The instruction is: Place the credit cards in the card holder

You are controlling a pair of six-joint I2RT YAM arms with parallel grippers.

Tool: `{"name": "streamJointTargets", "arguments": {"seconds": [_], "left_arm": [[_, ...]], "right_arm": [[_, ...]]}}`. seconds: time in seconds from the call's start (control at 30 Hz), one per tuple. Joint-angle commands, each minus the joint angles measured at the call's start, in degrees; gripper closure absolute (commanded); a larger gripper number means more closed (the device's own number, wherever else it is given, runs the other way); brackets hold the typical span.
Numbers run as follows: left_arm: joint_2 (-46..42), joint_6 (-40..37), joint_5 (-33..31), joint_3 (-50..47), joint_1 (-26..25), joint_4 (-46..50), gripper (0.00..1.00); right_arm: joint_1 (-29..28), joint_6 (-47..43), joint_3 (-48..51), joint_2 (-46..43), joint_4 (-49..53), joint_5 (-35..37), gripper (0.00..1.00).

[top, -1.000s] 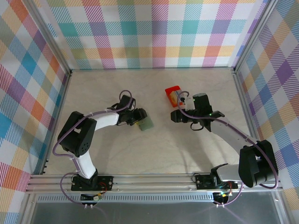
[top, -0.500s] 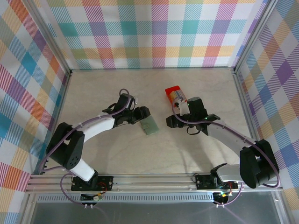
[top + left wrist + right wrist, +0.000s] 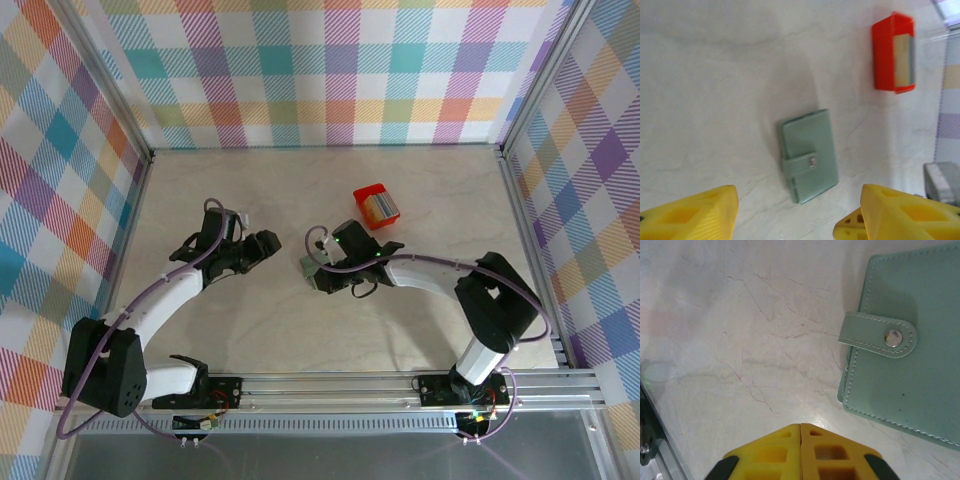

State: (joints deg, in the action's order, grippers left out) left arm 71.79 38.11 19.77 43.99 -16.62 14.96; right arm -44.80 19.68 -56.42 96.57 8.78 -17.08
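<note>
As the card holder (image 3: 905, 370) lies snapped shut near the desk's middle, the right pincer (image 3: 800, 439) is closed and empty just beside it; the left pincer (image 3: 797, 220) hovers open. Opening the holder seems the step in hand; next, unfasten its tab (image 3: 877, 334).

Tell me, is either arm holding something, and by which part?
Nothing is held: the left fingers are open and empty, the right fingers shut on nothing near the card holder.

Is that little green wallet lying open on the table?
No, the wallet is folded shut, with its tab lying across the cover.
</note>
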Motion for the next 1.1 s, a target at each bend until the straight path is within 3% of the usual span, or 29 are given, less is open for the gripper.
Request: {"name": "streamJointTargets", "arguments": {"seconds": [0.0,0.37,0.6,0.9,1.07], "left_arm": [[-1.5,-1.0,1.0,-2.1,1.6,1.5,0.34],[0.1,-2.7,0.5,-2.3,1.9,1.5,0.35],[2.0,-3.7,0.3,-0.9,1.9,1.5,0.35],[5.6,-4.2,1.3,1.4,1.9,-0.4,0.34],[6.5,-4.3,1.8,1.8,1.9,-1.0,0.34]], "right_arm": [[-0.3,2.6,-2.9,2.4,1.3,0.6,1.0],[-0.3,5.0,-5.8,9.3,3.7,4.5,1.0],[0.3,4.6,-4.5,8.2,8.4,12.4,1.0],[12.2,1.6,-6.3,6.5,13.5,16.5,1.0],[12.5,0.7,-10.3,4.0,12.7,13.6,1.0]]}}
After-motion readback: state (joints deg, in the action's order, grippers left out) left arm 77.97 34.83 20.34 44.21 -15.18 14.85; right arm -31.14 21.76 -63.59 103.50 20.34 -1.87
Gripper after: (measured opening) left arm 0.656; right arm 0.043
